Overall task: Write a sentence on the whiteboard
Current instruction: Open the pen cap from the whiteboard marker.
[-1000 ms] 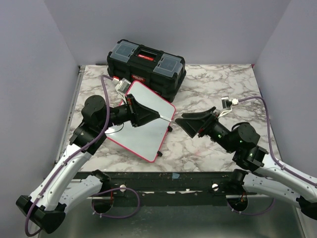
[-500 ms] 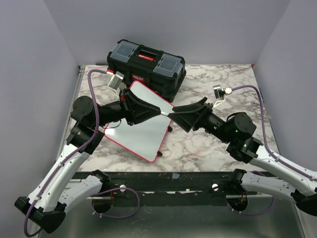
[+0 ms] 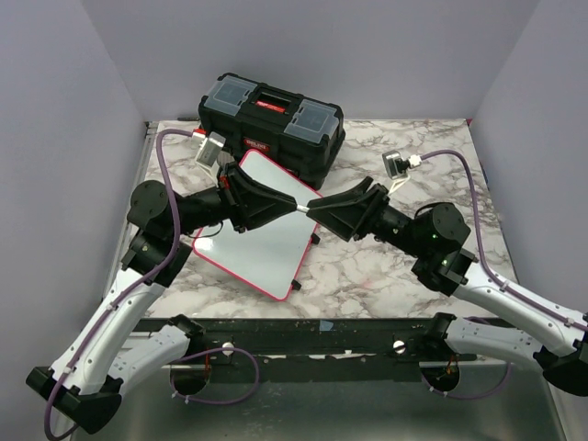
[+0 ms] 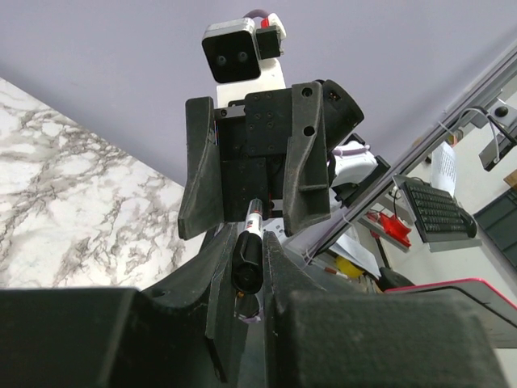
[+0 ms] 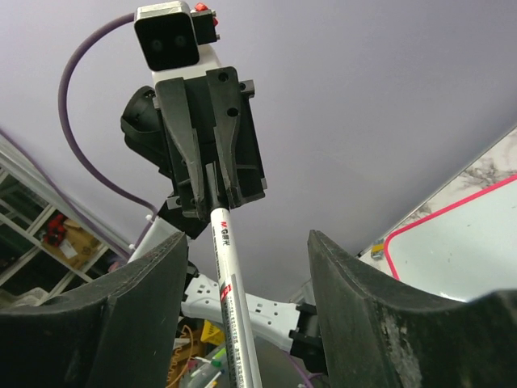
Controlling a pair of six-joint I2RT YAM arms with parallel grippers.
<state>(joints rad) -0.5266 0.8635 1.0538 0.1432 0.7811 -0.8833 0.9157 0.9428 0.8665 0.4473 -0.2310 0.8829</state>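
Note:
The whiteboard (image 3: 262,241) lies tilted on the marble table, its glossy face blank; no sentence shows on it. My left gripper (image 3: 290,208) is shut on a marker pen (image 3: 304,209) and holds it in the air above the board, pointing right. In the left wrist view the pen's black end (image 4: 247,260) sits clamped between the fingers. My right gripper (image 3: 319,208) is open, facing the left one, its fingers on either side of the pen's free end. In the right wrist view the white barrel (image 5: 230,299) runs between the spread fingers, nearer the left one. The board's corner (image 5: 464,242) shows at the right.
A black toolbox (image 3: 272,124) with red labels stands at the back of the table, just behind the whiteboard. Purple walls enclose the table on three sides. A black rail (image 3: 312,335) runs along the near edge by the arm bases.
Both grippers rose off the board. The right gripper moved left and up until its open fingers came around the pen's end. The left gripper still holds the pen.

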